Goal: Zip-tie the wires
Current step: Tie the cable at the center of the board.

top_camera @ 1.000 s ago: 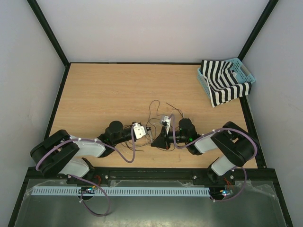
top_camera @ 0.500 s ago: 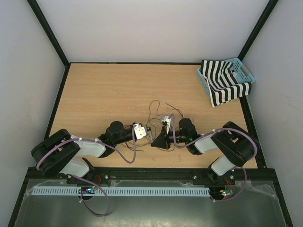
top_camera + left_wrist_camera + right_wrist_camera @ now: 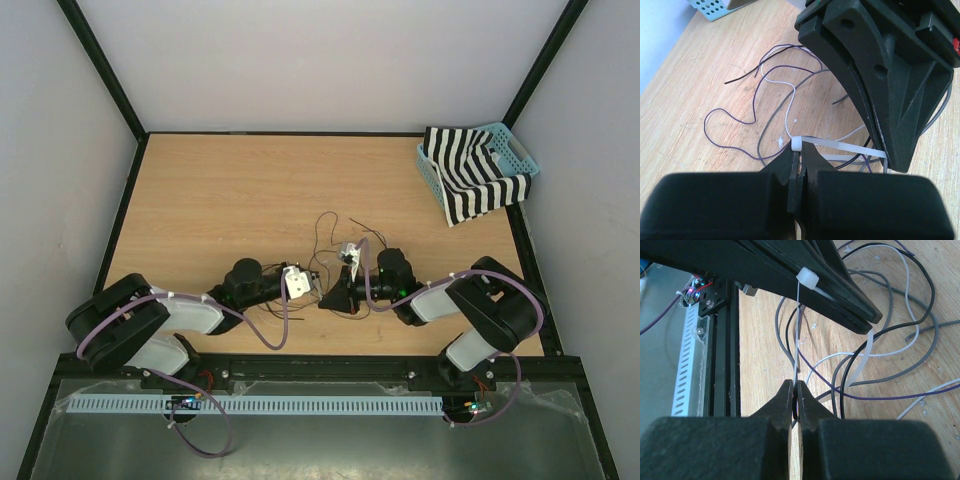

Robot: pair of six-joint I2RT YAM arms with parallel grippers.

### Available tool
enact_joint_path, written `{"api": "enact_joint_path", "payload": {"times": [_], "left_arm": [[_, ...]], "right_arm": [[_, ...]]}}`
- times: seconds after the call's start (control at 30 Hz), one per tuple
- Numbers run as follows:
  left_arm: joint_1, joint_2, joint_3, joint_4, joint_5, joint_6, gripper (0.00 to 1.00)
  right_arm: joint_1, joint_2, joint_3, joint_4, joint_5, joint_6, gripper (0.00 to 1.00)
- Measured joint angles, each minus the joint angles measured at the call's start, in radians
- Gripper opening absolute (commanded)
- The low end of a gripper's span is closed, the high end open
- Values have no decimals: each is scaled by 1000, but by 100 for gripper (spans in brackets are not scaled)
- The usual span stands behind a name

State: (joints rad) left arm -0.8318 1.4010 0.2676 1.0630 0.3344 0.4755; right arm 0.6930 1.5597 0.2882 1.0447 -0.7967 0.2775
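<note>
From above, both arms reach in over the near middle of the wooden table (image 3: 250, 190). The left gripper (image 3: 313, 282) and the right gripper (image 3: 325, 300) meet tip to tip, just near of the wires (image 3: 322, 228). These thin strands loop loosely toward the far side. At the far right corner a light blue basket (image 3: 520, 152) holds a black-and-white striped cloth (image 3: 470, 180).

In the left wrist view, the left fingers are pressed together on the zip tie (image 3: 840, 146), pinching it right below its small white head. The ribbed strap runs rightward from the head and disappears behind the black body of the right gripper. Purple, white, grey and black strands curl over the wood beyond. Some pass under the strap, but whether it encircles them cannot be told here.

In the right wrist view, the right fingers are squeezed shut on the strap's thin tail. It rises straight from them to the head, which rests against the left gripper's dark fingers. A wider stretch of strap curves down to the left among the grey, black, white and purple strands lying on the table.
</note>
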Motion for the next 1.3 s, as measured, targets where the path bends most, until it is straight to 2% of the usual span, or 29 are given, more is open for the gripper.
{"api": "enact_joint_path", "payload": {"times": [1.3], "left_arm": [[-16,11,-6,0,-29,33,0]], "right_arm": [[-2,14,8,-20,-8,-6,12]]}}
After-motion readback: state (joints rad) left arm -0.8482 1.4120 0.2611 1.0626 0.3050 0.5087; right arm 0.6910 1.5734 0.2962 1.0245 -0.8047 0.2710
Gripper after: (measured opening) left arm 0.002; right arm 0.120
